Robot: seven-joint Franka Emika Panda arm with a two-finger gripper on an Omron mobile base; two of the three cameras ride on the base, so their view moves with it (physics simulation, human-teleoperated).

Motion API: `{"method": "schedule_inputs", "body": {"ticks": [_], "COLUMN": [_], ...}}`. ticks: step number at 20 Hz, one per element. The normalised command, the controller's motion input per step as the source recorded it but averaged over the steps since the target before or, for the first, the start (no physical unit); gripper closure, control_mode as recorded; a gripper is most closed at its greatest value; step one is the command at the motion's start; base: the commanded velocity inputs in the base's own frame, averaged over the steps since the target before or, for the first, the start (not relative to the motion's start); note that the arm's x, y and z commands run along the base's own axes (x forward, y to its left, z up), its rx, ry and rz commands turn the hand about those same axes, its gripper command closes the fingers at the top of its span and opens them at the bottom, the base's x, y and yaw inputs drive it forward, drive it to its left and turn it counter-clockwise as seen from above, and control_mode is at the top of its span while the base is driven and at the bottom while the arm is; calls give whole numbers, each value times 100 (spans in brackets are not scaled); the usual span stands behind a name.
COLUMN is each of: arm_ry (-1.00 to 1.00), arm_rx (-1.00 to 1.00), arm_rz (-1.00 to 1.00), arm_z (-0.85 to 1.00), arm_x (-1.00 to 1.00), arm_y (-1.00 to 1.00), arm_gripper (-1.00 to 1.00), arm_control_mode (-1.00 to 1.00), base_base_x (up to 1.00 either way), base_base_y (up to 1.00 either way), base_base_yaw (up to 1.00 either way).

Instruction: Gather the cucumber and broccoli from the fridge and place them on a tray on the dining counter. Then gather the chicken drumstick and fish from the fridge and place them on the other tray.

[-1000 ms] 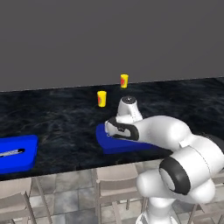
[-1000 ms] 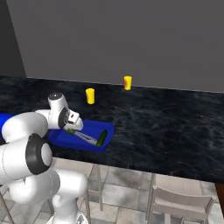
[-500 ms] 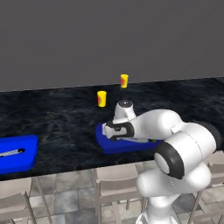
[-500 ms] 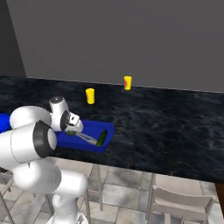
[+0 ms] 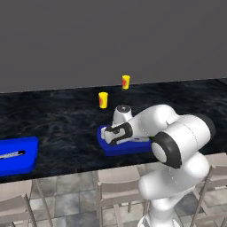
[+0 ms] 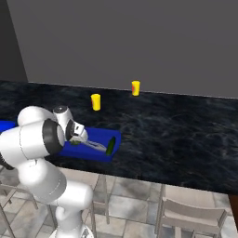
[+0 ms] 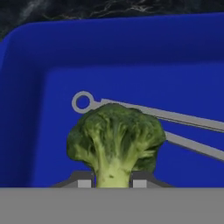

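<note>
We have swung our elbow forward, away from the cameras, since a moment ago. Our gripper [image 7: 113, 183] stays clamped on the broccoli [image 7: 116, 139] stem, low over the blue tray [image 7: 131, 52]. Grey tongs [image 7: 153, 114] lie beyond; the cucumber [image 6: 111, 146] rests at the tray's edge. Two yellow cups [image 5: 103, 99] stand farther back.

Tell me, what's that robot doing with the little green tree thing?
The white robot arm's jaws are shut on the stem of a lumpy green broccoli floret, holding it over a blue tray on the black marbled dining counter. A dark green cucumber and thin grey tongs already lie in that tray. The broccoli isn't let go yet.
</note>
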Motion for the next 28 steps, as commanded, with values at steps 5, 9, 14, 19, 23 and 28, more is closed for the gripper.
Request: {"method": "schedule_inputs", "body": {"ticks": [5,9,14,19,23,28], "arm_ry": [0,0,0,0,0,0], "arm_rx": [0,0,0,0,0,0], "arm_rz": [1,0,0,0,-2,-3], "arm_z": [-25,-26,-5,1,19,40], "arm_x": [10,7,0,-19,-47,-48], "arm_y": [9,16,1,0,0,0], "arm_gripper": [100,-100,-100,-100,-100,-100], "arm_control_mode": [-100,-100,-100,-100,-100,-100], "base_base_x": [0,0,0,0,0,0], "base_base_y": [0,0,0,0,0,0], "base_base_yaw": [0,0,0,0,0,0]}}
